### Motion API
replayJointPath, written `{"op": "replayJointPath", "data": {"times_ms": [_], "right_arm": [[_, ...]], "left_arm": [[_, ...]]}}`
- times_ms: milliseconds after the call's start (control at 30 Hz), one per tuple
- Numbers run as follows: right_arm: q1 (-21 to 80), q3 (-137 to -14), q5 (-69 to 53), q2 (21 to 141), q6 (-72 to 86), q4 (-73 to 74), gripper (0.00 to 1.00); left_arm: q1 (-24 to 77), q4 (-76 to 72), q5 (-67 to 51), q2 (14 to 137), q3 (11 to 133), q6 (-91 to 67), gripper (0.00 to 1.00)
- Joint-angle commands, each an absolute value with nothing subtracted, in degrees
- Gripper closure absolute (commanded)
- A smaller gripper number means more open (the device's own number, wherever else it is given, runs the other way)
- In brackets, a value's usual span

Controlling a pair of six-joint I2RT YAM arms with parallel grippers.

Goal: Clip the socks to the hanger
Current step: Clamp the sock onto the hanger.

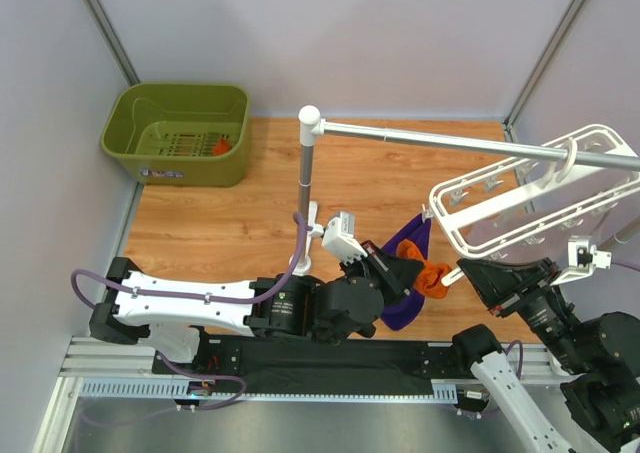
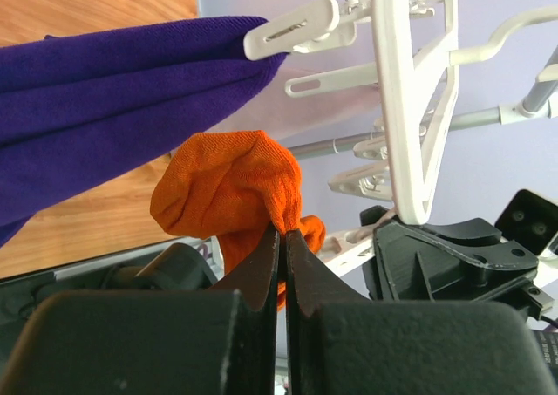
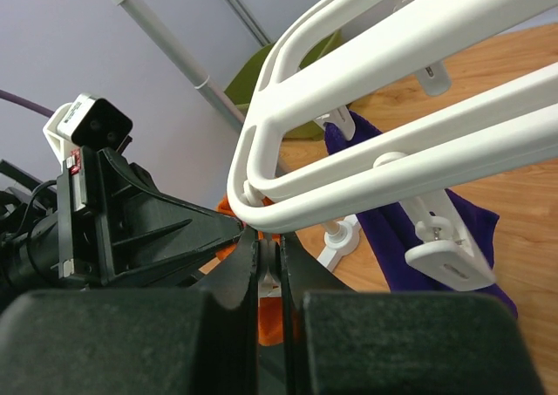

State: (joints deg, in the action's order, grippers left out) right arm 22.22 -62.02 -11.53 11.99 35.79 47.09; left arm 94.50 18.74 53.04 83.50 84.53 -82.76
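My left gripper point(image 2: 283, 231) point(image 1: 420, 271) is shut on one orange-red sock point(image 2: 228, 188) point(image 1: 434, 277), holding it bunched just below the near-left corner of the white hanger point(image 1: 520, 208) point(image 2: 408, 107). Facing it tip to tip, my right gripper point(image 3: 268, 235) point(image 1: 465, 270) is shut on a small white clip point(image 3: 268, 269) that dangles under that corner of the hanger point(image 3: 392, 146). The held sock point(image 3: 281, 321) shows orange behind the right fingers. A second orange-red sock point(image 1: 222, 146) lies in the green basket point(image 1: 180, 163).
A dark purple cloth point(image 1: 405, 293) point(image 2: 105, 107) point(image 3: 436, 229) hangs from a hanger clip point(image 2: 292, 29) beside the sock. The silver rail point(image 1: 470, 143) on its white post point(image 1: 307, 173) carries the hanger. Grey walls enclose the wooden table point(image 1: 220, 223).
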Motion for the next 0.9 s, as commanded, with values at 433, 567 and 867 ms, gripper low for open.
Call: {"op": "replayJointPath", "data": {"times_ms": [433, 567, 867], "right_arm": [[22.24, -57.92, -7.65, 11.95, 36.92, 49.75, 1.00], [22.24, -56.87, -6.86, 11.16, 36.65, 49.92, 1.00], [22.15, -55.37, -9.13, 10.64, 38.94, 47.55, 1.00]], "left_arm": [[94.92, 14.95, 55.02, 85.61, 87.37, -83.41, 1.00], [94.83, 12.92, 55.20, 85.17, 86.75, -82.79, 1.00], [94.75, 10.64, 54.67, 85.69, 85.61, -82.71, 1.00]]}}
